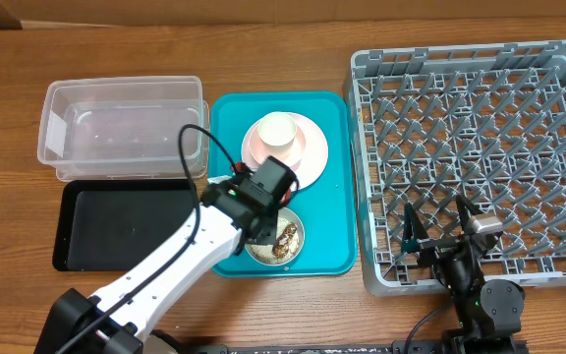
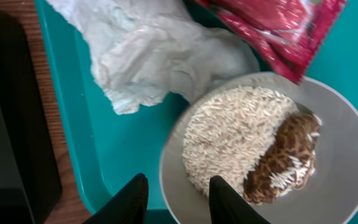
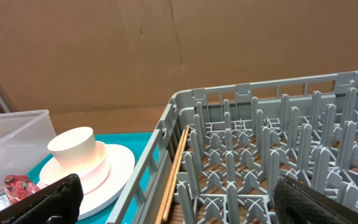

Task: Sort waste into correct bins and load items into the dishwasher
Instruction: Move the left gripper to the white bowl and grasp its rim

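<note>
Lying in the round whitish bowl point(image 2: 353, 130), the food scraps are a heap of rice-like grains point(image 2: 229, 137) with a brown chunk point(image 2: 284, 158) against its right side. The bowl sits at the near end of the teal serving tray point(image 1: 332, 197). Just beyond the bowl, the crumpled white napkin point(image 2: 154, 56) lies on the tray floor. The red snack wrapper point(image 2: 272, 25) overlaps the bowl's far rim.

The left gripper point(image 2: 179, 202) hangs above the bowl's left rim, fingers parted and gripping nothing. Farther up the tray, the pale pink plate point(image 1: 308, 157) carries the white cup point(image 1: 276, 131) at its middle.

Left of the tray, the clear tub point(image 1: 116, 128) stands at the back. The black tray point(image 1: 116, 226) lies in front of it, touching or nearly touching. No waste is visible in either.

Right of the tray, the grey dish rack point(image 1: 470, 147) holds no dishes. The right gripper point(image 1: 438, 224) sits over the rack's near-left part, fingers spread wide and bare.
</note>
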Robot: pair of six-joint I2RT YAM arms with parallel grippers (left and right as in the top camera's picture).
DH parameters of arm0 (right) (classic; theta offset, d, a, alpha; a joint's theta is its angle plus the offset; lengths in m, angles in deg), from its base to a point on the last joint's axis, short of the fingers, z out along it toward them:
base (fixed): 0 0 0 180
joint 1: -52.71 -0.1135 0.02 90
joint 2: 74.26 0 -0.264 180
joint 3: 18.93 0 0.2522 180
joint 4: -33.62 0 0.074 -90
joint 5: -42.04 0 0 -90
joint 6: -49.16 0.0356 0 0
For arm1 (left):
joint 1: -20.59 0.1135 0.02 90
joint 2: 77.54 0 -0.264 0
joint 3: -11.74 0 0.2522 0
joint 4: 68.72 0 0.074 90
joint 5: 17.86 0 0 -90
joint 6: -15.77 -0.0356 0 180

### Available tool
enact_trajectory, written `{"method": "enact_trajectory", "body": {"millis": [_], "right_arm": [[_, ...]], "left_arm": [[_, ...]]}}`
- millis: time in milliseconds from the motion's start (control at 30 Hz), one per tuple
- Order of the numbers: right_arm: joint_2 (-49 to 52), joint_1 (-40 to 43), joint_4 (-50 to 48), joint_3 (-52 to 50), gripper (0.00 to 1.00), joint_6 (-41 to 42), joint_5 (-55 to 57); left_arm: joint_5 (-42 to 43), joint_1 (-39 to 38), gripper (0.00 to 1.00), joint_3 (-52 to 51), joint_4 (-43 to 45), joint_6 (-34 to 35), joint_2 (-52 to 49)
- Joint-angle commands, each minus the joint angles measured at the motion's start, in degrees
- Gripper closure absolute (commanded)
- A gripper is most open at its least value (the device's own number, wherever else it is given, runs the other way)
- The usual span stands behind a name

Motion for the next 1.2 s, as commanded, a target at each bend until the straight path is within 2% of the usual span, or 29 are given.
{"method": "enact_trajectory", "body": {"millis": [0, 433, 533, 667, 767, 800, 1167], "right_arm": [[-0.6, 0.2, -0.4, -0.6, 0.00, 0.0, 0.1], [-0.6, 0.2, -0.4, -0.6, 0.00, 0.0, 0.1], [-0.6, 0.2, -0.4, -0.6, 0.00, 0.0, 0.1], [-0.6, 0.2, -0.4, -0.6, 0.00, 0.0, 0.1], [-0.6, 0.2, -0.4, -0.6, 0.00, 0.0, 0.1], [-0.6, 0.2, -0.4, -0.6, 0.00, 0.0, 0.1], [-0.6, 0.2, -0.4, -0.6, 0.00, 0.0, 0.1]], "left_arm": [[2.7, 1.6, 0.64, -0.2, 0.1, 0.5, -0.8], [2.4, 1.7, 0.64, -1.4, 1.3, 0.5, -6.1], [2.4, 1.7, 0.74, -1.4, 1.6, 0.5, -8.2], [2.4, 1.7, 0.80, -1.4, 1.4, 0.3, -8.8], [2.4, 1.7, 0.94, -1.4, 1.4, 0.3, -8.7], [2.4, 1.7, 0.96, -1.4, 1.4, 0.3, -8.7], [4.4, 1.6, 0.96, 0.5, -1.9, 0.1, -1.2]]}}
